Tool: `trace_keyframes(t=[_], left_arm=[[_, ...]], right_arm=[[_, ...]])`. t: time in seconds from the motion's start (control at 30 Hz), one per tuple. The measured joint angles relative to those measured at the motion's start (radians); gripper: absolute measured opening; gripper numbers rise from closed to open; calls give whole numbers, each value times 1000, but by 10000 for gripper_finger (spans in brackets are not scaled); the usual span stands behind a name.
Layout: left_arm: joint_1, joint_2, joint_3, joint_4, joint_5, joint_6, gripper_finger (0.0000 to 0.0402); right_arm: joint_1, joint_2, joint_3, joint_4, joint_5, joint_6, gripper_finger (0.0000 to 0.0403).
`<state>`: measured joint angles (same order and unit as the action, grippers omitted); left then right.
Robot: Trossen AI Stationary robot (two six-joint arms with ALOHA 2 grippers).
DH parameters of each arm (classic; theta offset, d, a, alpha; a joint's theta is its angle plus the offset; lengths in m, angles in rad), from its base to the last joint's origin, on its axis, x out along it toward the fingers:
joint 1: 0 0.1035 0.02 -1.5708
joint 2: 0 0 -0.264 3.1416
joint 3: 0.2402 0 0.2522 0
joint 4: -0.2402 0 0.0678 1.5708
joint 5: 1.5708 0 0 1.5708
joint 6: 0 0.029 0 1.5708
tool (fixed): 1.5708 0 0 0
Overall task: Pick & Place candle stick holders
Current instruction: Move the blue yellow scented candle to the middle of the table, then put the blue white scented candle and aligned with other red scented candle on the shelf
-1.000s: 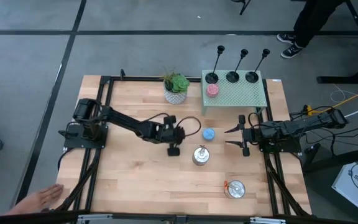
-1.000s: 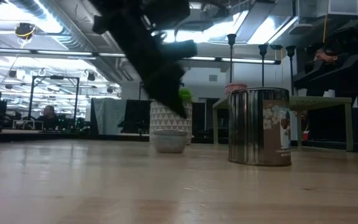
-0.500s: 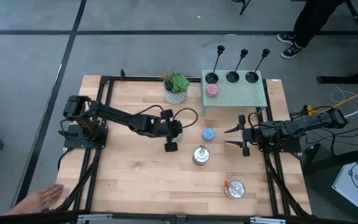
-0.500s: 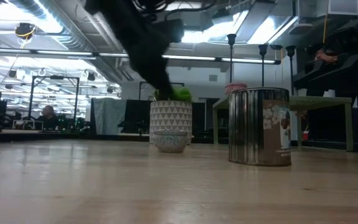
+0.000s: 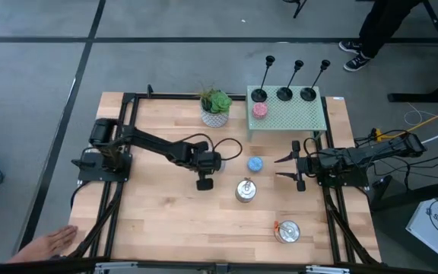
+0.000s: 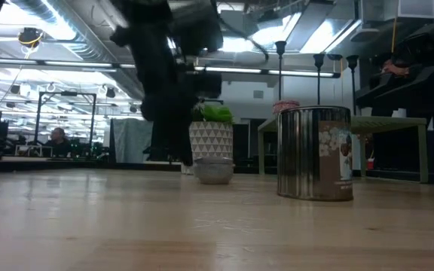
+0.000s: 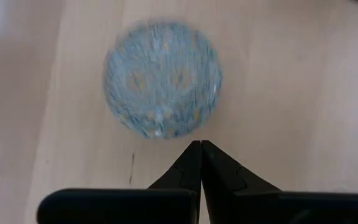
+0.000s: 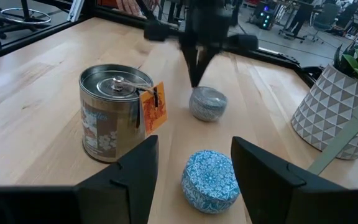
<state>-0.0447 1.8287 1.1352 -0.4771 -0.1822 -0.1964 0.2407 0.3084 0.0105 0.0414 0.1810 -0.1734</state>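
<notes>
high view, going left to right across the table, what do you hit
left gripper → plant pot → tin → blue candle → tagged tin → right gripper

3 candle stick holders (image 5: pixel 284 93) stand in a row along the back of a raised platform (image 5: pixel 287 114) at the worktop's (image 5: pixel 158 221) back right; a candle (image 5: pixel 259 110) sits before the leftmost; a potted plant (image 5: pixel 216 107) stands left of the platform; 2 tins (image 5: pixel 245 190) lie nearer the front.
</notes>
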Motion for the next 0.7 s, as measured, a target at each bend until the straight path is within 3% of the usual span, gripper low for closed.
trace_keyframes(t=[0.1,0.4,0.6,0.7], left_arm=[[18,43,-1,34,-34,31,3],[57,118,1,391,-90,194,3],[72,37,0,329,-242,199,2],[75,-28,-12,292,-265,204,3]], right_arm=[[0,0,0,0,0,0,204],[0,0,0,0,0,0,204],[0,0,0,0,0,0,204],[0,0,0,0,0,0,204]])
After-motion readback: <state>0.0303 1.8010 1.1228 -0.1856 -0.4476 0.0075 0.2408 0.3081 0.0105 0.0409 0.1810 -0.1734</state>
